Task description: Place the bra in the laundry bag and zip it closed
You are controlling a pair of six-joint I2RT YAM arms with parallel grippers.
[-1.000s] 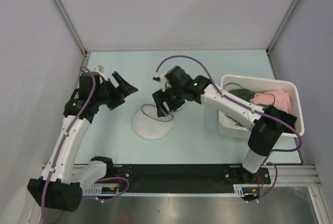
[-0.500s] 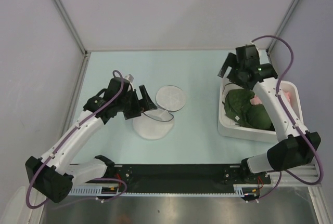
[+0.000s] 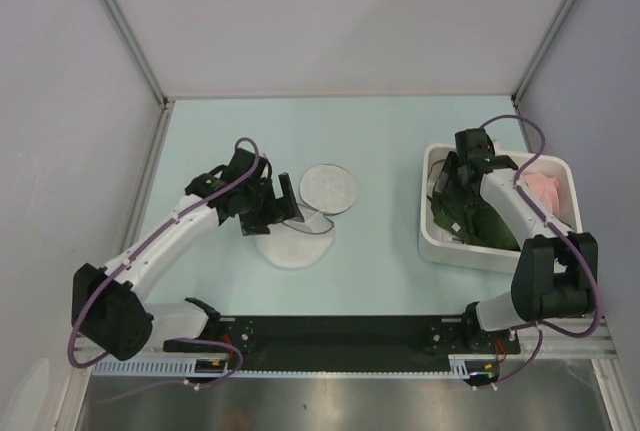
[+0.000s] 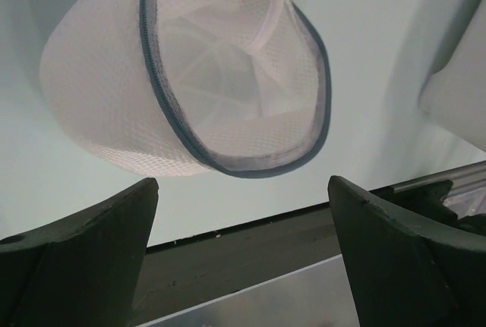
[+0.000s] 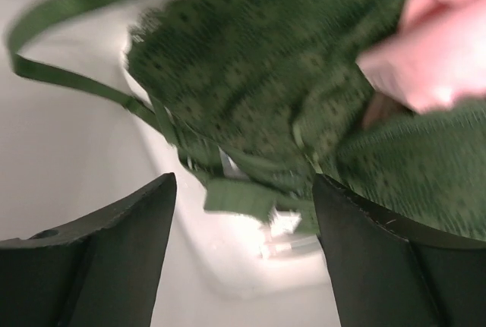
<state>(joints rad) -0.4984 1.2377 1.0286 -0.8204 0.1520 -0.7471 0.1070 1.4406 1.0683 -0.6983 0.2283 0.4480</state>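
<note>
The laundry bag (image 3: 290,248), a round white mesh pouch with a dark zipper rim, lies on the table with its flap (image 3: 328,188) folded open. In the left wrist view its mouth (image 4: 228,92) gapes just beyond my open left gripper (image 4: 243,228), which holds nothing. From above, the left gripper (image 3: 285,206) hovers at the bag's far-left edge. The dark green bra (image 3: 478,213) lies in the white bin (image 3: 445,248). My right gripper (image 3: 455,186) is down inside the bin, open, with the bra (image 5: 266,77) just past its fingertips (image 5: 357,213).
A pink garment (image 3: 548,191) lies at the bin's far right side, beside the bra, and shows at the top right of the right wrist view (image 5: 433,46). The bin's white wall (image 5: 68,137) is close on the right gripper's left.
The right arm left the bag, swung over the bin and dropped into it above the bra. The bag's flap now lies open. The left gripper moved in to the bag's edge.
</note>
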